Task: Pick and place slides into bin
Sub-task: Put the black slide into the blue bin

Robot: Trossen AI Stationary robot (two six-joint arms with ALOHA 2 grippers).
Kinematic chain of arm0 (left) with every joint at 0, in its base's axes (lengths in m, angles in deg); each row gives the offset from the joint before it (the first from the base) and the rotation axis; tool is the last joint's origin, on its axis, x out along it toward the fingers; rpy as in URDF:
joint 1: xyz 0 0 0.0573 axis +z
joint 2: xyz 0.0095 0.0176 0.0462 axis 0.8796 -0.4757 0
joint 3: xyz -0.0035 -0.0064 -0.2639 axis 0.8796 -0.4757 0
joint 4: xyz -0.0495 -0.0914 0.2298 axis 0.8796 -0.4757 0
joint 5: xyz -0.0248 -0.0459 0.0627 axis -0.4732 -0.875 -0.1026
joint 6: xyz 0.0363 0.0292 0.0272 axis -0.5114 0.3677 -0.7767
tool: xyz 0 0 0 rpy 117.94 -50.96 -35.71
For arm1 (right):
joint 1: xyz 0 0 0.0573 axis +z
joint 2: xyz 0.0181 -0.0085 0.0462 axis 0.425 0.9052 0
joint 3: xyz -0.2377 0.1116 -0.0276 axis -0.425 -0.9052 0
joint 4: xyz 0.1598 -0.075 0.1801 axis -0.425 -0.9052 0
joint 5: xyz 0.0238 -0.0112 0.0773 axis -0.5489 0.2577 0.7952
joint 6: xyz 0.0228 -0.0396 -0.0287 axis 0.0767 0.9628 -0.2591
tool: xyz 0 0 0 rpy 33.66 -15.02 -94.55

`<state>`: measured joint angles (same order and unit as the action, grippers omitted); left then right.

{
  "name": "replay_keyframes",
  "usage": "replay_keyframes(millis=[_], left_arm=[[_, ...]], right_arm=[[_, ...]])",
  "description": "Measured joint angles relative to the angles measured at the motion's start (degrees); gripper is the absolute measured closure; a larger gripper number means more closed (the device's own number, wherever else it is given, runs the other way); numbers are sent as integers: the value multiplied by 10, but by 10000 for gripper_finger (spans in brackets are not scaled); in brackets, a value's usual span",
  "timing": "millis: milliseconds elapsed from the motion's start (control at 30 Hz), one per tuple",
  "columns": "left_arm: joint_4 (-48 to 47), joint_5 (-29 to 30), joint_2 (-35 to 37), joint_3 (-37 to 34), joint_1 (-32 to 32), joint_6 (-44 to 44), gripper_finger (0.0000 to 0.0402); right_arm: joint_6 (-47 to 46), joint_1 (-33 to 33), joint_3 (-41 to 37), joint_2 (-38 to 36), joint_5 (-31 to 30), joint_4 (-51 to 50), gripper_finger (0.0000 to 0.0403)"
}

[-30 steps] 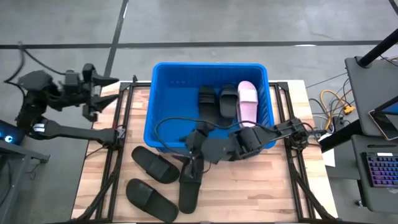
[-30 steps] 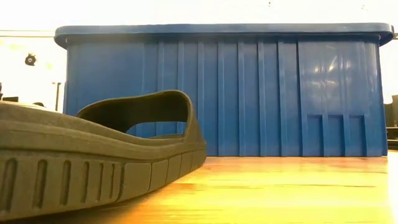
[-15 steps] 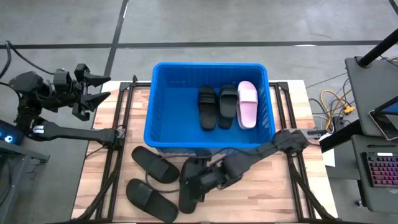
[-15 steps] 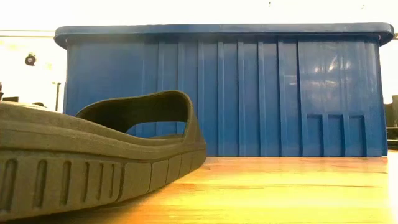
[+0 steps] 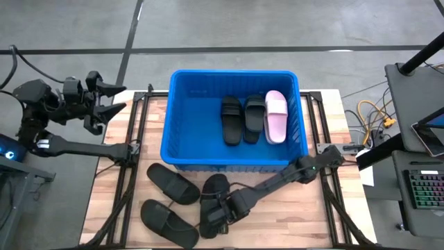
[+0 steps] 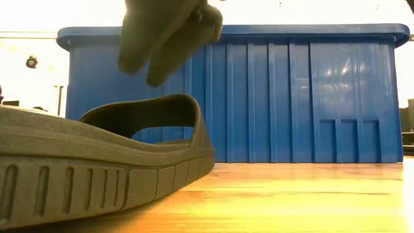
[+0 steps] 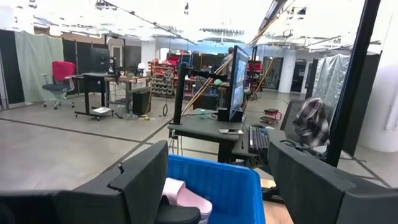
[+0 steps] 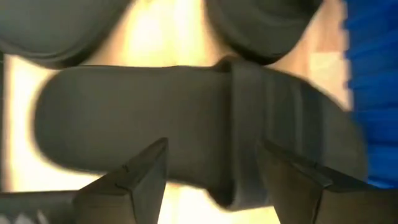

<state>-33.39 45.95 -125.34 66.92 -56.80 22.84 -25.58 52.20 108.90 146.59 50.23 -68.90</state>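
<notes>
The blue bin [image 5: 182, 104] stands at the middle of the table and holds two black slides [image 5: 241, 118] and a pale pink slide [image 5: 276, 116]. Three more black slides lie flat on their soles on the wood in front of it: two at the left [image 5: 172, 185] [image 5: 165, 221] and one beside them [image 5: 214, 186]. My right gripper [image 5: 219, 217] hangs open just above that third slide, pointing steeply down, one finger over the footbed and the other over the strap [image 8: 249, 118]. My left gripper [image 5: 105, 101] waits open, raised at the table's far left corner.
Black frame rails [image 5: 128, 173] run along both sides of the wooden top. A desk with a keyboard [image 5: 423, 187] and loose cables [image 5: 371, 114] stands off the right edge. Bare wood [image 5: 291, 215] lies at the near right of the table.
My right gripper has swung from the bin's near wall toward the table's near edge and dropped low, tipping from a shallow slant to steeply downward. It now hangs over the black slide and has come into the low view from above. The slides have not moved.
</notes>
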Motion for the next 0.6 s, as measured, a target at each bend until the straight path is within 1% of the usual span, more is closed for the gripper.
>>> replay_keyframes(millis=[133,267,367,400,467,533,567,600], left_arm=[[0,0,-8,0,0,0,139],[0,0,-14,0,0,0,139],[-4,0,-17,0,0,0,139],[-2,0,-20,0,0,-1,139],[-3,0,-19,0,0,-1,139],[-3,0,-21,0,0,-1,139],[-3,-1,-20,0,0,-1,139],[-4,-1,-18,0,0,-1,139]], right_arm=[[47,4,0,10,-61,0,185],[84,4,0,28,-86,-5,193],[106,4,0,44,-91,-8,195],[112,4,0,47,-102,-10,195],[105,7,0,52,-147,-15,196],[80,13,-1,54,-223,-21,200],[82,15,-1,54,-258,-22,203],[96,15,-1,55,-280,-20,207]])
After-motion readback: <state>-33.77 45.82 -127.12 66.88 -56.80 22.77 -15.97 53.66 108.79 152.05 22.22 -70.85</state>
